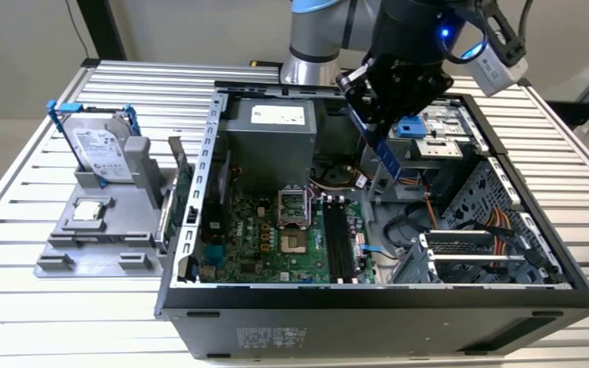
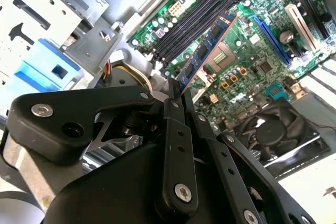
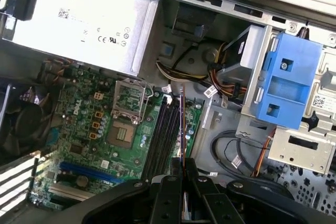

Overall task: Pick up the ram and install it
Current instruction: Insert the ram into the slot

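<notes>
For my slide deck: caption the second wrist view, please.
Black tool holds a thin, blue-green ram stick over the motherboard's black memory slots.

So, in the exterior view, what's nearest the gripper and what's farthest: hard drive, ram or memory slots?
1. The ram, clamped in the gripper.
2. The memory slots, below it inside the case.
3. The hard drive, outside the case, on the exterior view's left.

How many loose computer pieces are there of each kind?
ram: 1, held in the gripper
hard drive: 1, standing on the grey stand
processor chip: 1, lying on the grey stand
expansion card: 1, standing on the grey stand
Total: 4
</notes>
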Controlling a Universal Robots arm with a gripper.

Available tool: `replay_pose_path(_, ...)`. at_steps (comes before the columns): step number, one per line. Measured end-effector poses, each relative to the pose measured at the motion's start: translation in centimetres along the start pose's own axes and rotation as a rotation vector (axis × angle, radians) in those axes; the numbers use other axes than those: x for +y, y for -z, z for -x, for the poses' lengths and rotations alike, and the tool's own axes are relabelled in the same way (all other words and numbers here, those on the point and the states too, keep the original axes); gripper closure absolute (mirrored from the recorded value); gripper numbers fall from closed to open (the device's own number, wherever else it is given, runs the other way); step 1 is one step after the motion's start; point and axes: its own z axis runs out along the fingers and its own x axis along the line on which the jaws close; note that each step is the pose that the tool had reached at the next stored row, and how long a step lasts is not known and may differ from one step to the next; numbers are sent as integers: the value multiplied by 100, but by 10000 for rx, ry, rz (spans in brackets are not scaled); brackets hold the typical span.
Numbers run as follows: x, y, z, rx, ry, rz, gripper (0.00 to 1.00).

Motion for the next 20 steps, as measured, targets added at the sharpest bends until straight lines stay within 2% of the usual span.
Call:
replay_pose_path(10,0,-5,0,-15,-593,6,100)
replay_pose_path(20,0,-8,0,-16,-649,0,100)
